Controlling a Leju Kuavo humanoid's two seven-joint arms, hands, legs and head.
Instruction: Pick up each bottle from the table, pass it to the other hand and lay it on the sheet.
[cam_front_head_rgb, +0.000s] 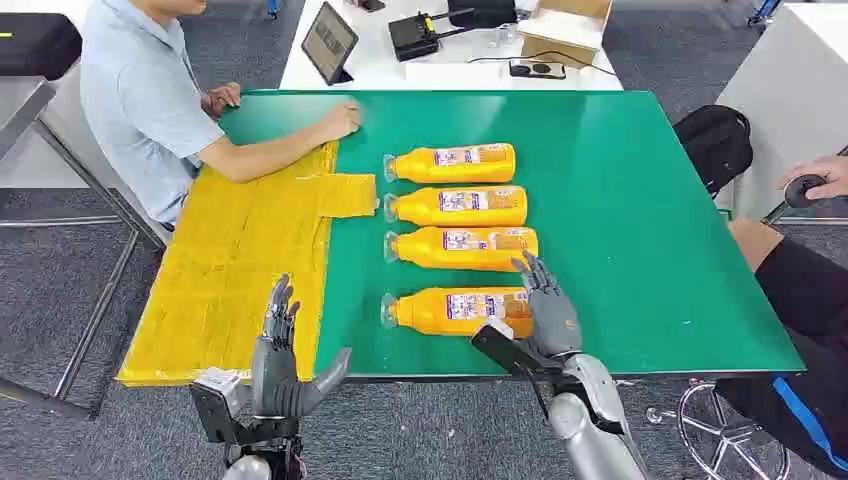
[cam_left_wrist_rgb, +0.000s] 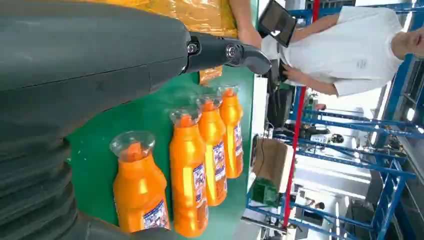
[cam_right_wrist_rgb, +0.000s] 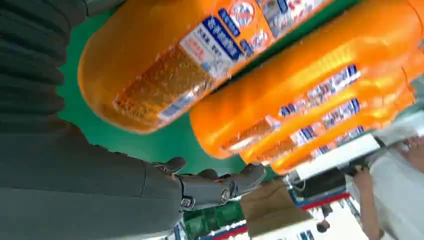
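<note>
Bottles (cam_front_head_rgb: 455, 235) of orange liquid, four, flat on green table (cam_front_head_rgb: 650, 230).

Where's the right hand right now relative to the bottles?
In the head view the right hand is open at the base end of the nearest bottle, by the table's near edge, holding nothing.

Bottles (cam_front_head_rgb: 455, 238) carry white-and-blue labels (cam_right_wrist_rgb: 220, 37); print too blurred to read.
</note>
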